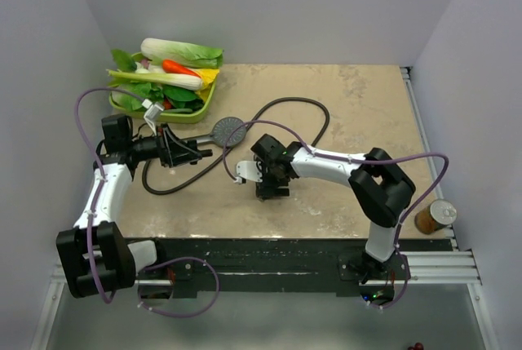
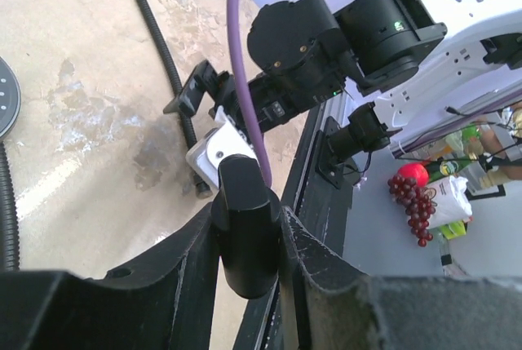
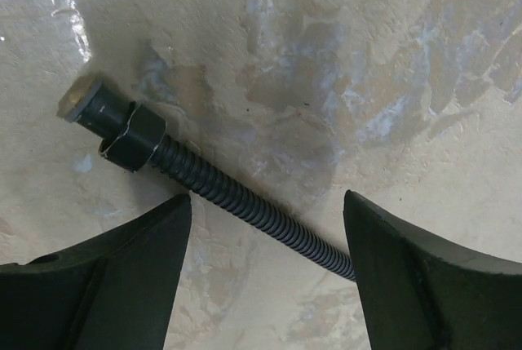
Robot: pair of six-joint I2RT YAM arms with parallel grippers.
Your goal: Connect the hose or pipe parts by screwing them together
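The dark grey shower head has its round face (image 1: 229, 131) left of the table's middle. My left gripper (image 1: 194, 152) is shut on a short black part, and the part's end sticks out between the fingers. The thin dark ribbed hose (image 1: 314, 110) loops over the table. One end of it, with a hex nut (image 3: 134, 135), lies flat on the surface. My right gripper (image 3: 267, 200) hangs over that end, open. Its fingers stand on either side of the hose (image 3: 245, 201) just behind the nut and do not touch it. In the top view the right gripper (image 1: 272, 186) covers that hose end.
A green tray (image 1: 130, 111) of toy vegetables stands at the back left. A can (image 1: 434, 216) stands at the table's right front edge. Purple cables (image 1: 86, 104) arc off both arms. Toy grapes (image 2: 412, 199) lie beyond the table's near edge.
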